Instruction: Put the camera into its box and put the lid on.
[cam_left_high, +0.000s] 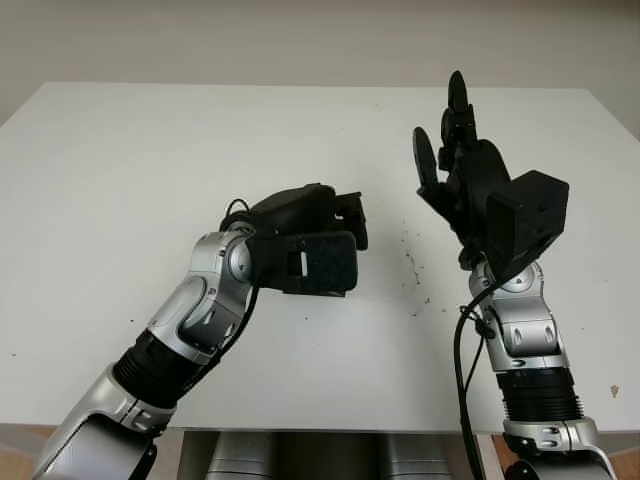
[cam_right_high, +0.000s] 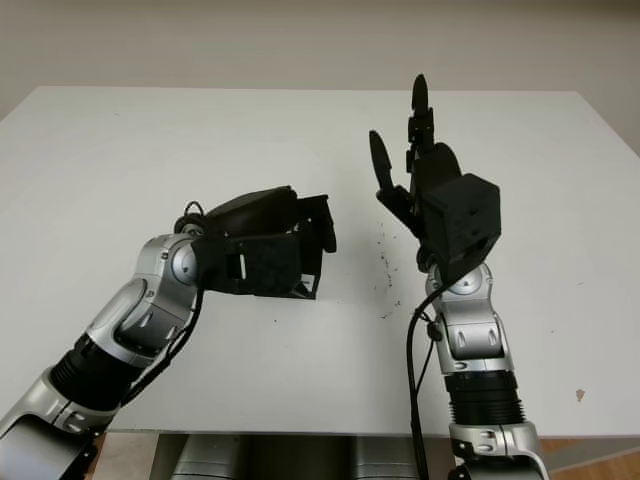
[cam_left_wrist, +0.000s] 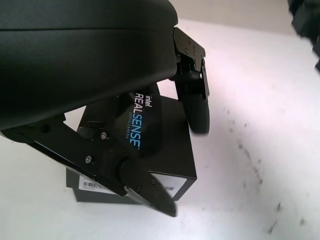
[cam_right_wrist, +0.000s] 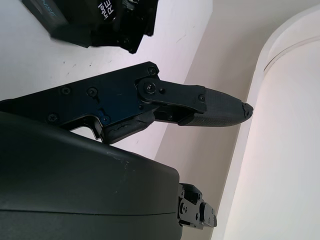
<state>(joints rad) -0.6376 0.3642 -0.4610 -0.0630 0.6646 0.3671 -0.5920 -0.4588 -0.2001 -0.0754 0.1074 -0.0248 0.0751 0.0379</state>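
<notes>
A black camera box (cam_left_wrist: 172, 150) with "Intel RealSense" printed on its lid lies on the white table (cam_left_high: 140, 170), lid closed as far as I can see. My left hand (cam_left_high: 335, 225) is lowered over it near the table's middle. One finger (cam_left_wrist: 195, 100) lies against the far side and the thumb (cam_left_wrist: 150, 187) against the near side, but the hand is opening. In the head views the hand and its wrist camera hide most of the box. My right hand (cam_left_high: 450, 140) is raised above the table to the right, open and holding nothing. The box (cam_right_wrist: 75, 25) also appears in the right wrist view.
Dark specks (cam_left_high: 412, 265) mark the table between the two hands. The table's front edge runs just below both forearms.
</notes>
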